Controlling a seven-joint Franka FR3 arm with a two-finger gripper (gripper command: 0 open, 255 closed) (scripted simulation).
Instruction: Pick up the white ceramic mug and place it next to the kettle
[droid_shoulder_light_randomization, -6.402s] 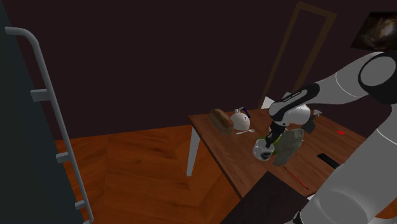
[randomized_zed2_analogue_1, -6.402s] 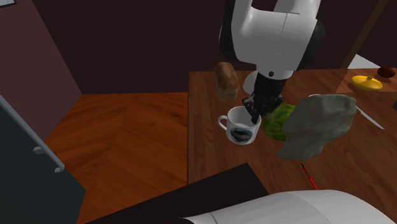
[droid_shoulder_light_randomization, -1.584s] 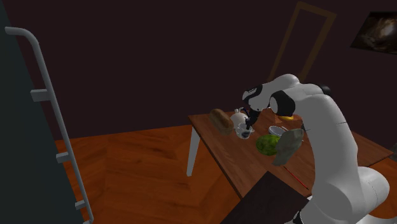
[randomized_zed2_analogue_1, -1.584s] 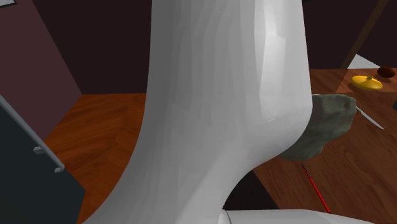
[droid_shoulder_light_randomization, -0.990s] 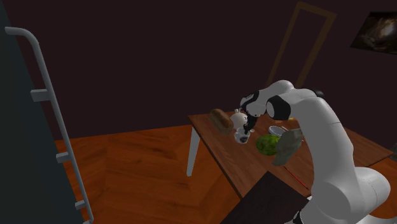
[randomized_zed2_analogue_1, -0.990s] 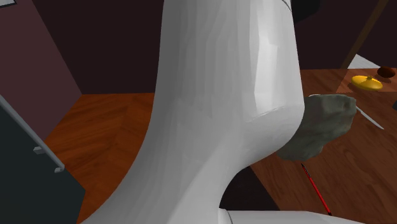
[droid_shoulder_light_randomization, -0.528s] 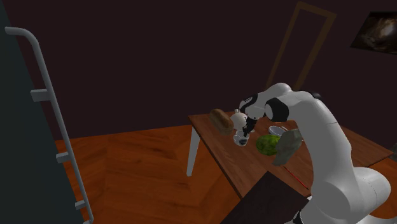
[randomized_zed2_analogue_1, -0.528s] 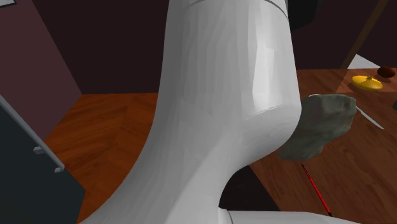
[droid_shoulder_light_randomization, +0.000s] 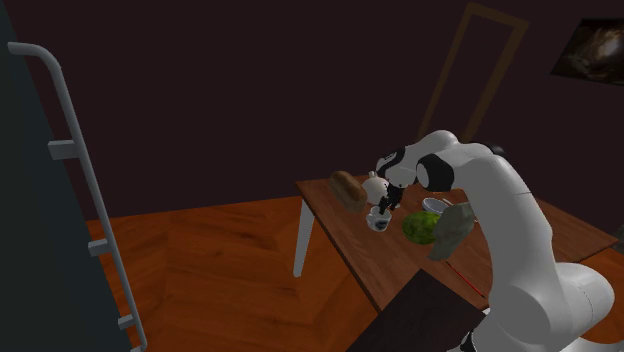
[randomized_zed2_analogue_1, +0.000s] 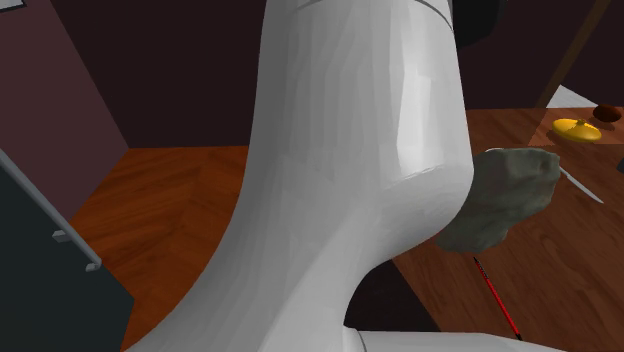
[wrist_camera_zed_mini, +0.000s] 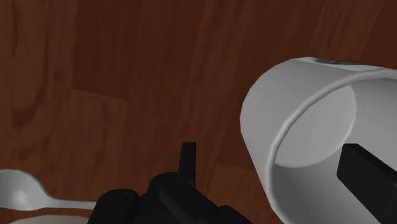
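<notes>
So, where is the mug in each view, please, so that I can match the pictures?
Shoulder view: the mug is near the middle, over the table, just below the kettle in the picture.
Second exterior view: the arm covers that part of the table.
Wrist view: it is at the gripper, mouth towards the camera, with one finger inside it.
Shared landmark: the table's brown wood.

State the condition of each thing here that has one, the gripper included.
White mug: unclasped, low over the table next to the kettle, mouth turned toward the wrist camera.
Gripper: open, astride the mug's wall.
White kettle: upright on the table.
Spoon: lying flat on the table.
Bread loaf: whole, lying near the table's edge.
</notes>
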